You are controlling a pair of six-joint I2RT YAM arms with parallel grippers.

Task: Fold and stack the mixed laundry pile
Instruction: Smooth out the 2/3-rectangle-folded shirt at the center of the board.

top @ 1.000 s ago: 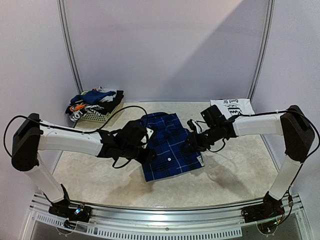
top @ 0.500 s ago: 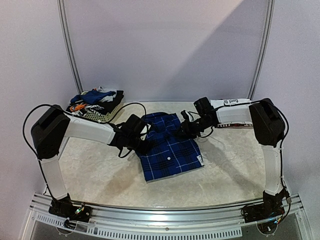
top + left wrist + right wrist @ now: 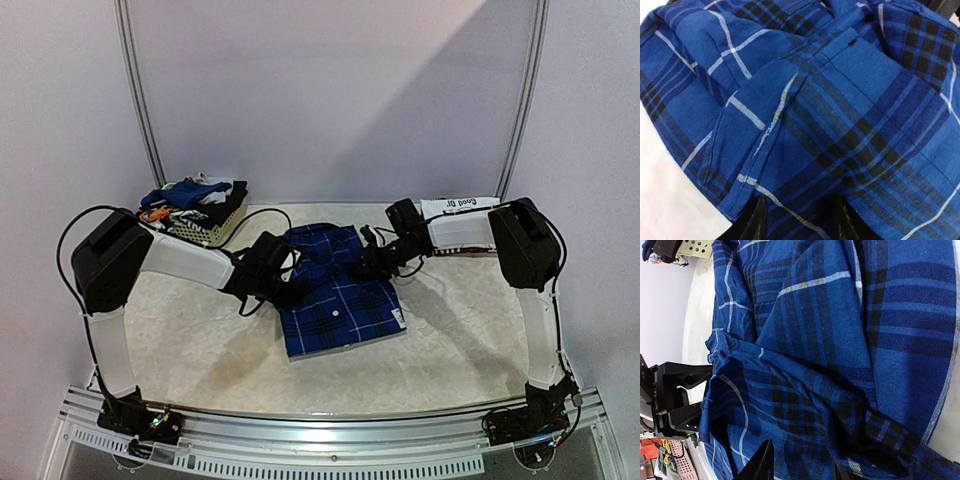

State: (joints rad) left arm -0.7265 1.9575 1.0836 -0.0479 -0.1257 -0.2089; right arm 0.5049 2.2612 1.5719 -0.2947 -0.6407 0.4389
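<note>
- Nearest, the table [image 3: 200, 340] carries one plaid shirt [image 3: 340, 295], spread flat at its middle with the collar end pointing away from the arm bases.
- One gripper sits at each side of the shirt, about halfway up it: the left gripper [image 3: 288, 290] on the left edge, the right gripper [image 3: 358, 268] on the right edge. That makes two in all.
- In the left wrist view the left fingers [image 3: 757, 222] are spread, with plaid cloth filling the gap. The right fingers [image 3: 762, 462] stand the same way. Neither pair looks clamped on the fabric.
- The step in hand looks like folding this shirt. Next, both pairs of fingers probably need to close on the side edges and carry them together evenly, so the fold lands square.
- Farther back on the left, one white basket [image 3: 205, 232] holds the laundry pile [image 3: 190, 197]. It shows blue, black and orange-white pieces, too tangled to count.
- Far right, one folded white printed piece [image 3: 462, 205] lies partly under the right arm.
</note>
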